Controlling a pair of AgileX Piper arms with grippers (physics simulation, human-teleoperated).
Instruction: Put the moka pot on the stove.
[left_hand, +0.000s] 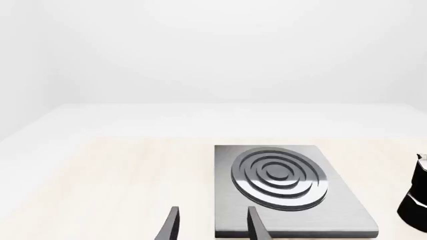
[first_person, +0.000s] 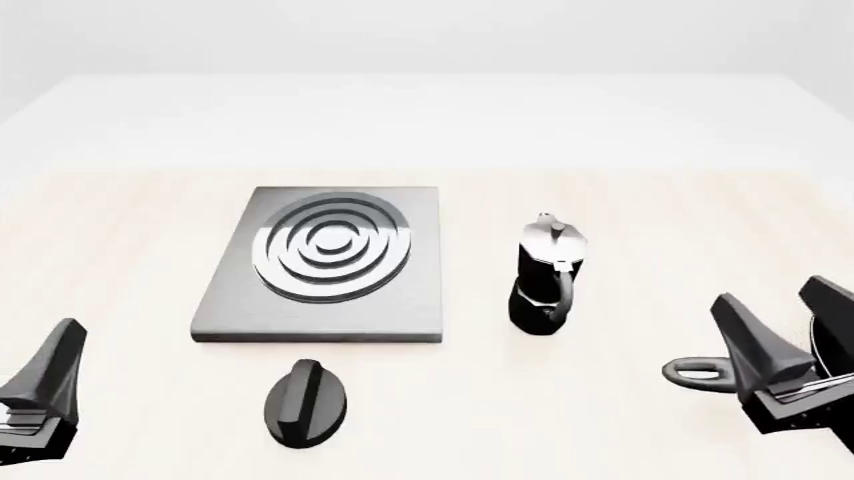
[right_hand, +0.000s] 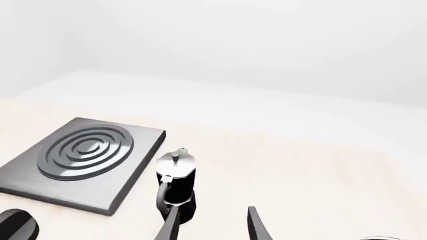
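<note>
The moka pot (first_person: 545, 275) stands upright on the table, right of the stove (first_person: 414, 290), a small gap between them. It is black with a silver lid, and its handle faces the near edge. My left gripper (first_person: 60, 345) hovers open near the table's front left corner, and in its wrist view the open left gripper (left_hand: 213, 227) frames the stove's (left_hand: 340, 210) near edge, with the moka pot (left_hand: 417, 195) at the picture's edge. Open too, my right gripper (first_person: 774, 300) is at the front right, empty. The right wrist view shows the gripper (right_hand: 212, 227), pot (right_hand: 177, 182) and stove (right_hand: 133, 170).
A black oval knob (first_person: 306, 400) lies on the table in front of the stove and shows again as the knob (right_hand: 17, 225). A black loop-ended handle (first_person: 694, 372) lies just left of my right gripper; what it belongs to is hidden behind that gripper.
</note>
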